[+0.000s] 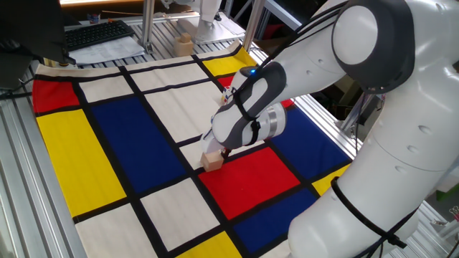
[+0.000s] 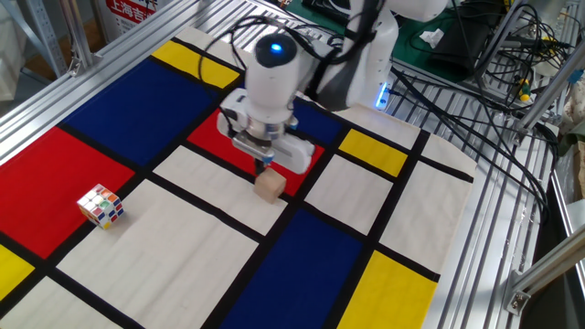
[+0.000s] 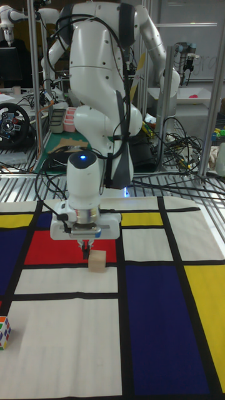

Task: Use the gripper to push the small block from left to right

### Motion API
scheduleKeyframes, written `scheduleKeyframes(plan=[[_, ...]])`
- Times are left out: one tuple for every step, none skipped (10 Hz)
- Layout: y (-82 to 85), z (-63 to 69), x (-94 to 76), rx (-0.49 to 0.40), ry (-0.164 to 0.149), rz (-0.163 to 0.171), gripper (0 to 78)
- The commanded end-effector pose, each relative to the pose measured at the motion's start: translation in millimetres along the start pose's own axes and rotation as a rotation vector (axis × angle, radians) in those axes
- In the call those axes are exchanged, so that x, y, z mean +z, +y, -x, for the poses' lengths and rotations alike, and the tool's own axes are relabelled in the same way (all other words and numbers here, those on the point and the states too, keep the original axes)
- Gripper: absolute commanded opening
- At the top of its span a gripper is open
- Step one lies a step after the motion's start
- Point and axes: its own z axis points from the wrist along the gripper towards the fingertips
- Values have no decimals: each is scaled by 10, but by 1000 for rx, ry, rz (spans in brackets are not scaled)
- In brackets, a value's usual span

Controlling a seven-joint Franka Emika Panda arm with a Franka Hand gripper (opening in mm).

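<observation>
The small block (image 2: 269, 185) is a plain tan wooden cube lying on the black line between the red and white patches of the mat; it also shows in one fixed view (image 1: 211, 161) and in the tall view (image 3: 97, 261). My gripper (image 2: 264, 164) hangs low under the white arm, its black tip shut and touching the block's far side. That tip (image 1: 224, 152) sits just right of the block in one fixed view and at its upper left (image 3: 85, 250) in the tall view. Nothing is held between the fingers.
A multicoloured puzzle cube (image 2: 101, 206) rests on a white patch at the mat's left, also visible low left (image 3: 4, 331). Aluminium rails (image 2: 462, 265) border the mat. Cables (image 2: 512, 100) hang at the right. A keyboard (image 1: 100, 32) and another wooden block (image 1: 185, 44) lie behind the mat.
</observation>
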Motion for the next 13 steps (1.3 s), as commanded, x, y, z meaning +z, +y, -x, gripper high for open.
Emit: scheduleKeyframes(plan=[[347, -26, -21, 65, -21, 13, 0], [438, -43, -24, 82, -27, 16, 0], [485, -50, -37, 91, -29, 17, 0], [509, -53, -52, 98, -31, 17, 0], [517, -52, -62, 100, -33, 17, 0], [523, -37, -79, 109, -40, 20, 0], [522, -28, -83, 112, -44, 21, 0], [510, 27, -109, 136, -68, 19, 0], [496, 81, -139, 156, -84, 21, 0], [491, 99, -146, 159, -85, 21, 0], [468, 182, -183, 161, -86, 22, 0], [461, 203, -192, 162, -85, 23, 0], [458, 213, -196, 162, -85, 27, 0]])
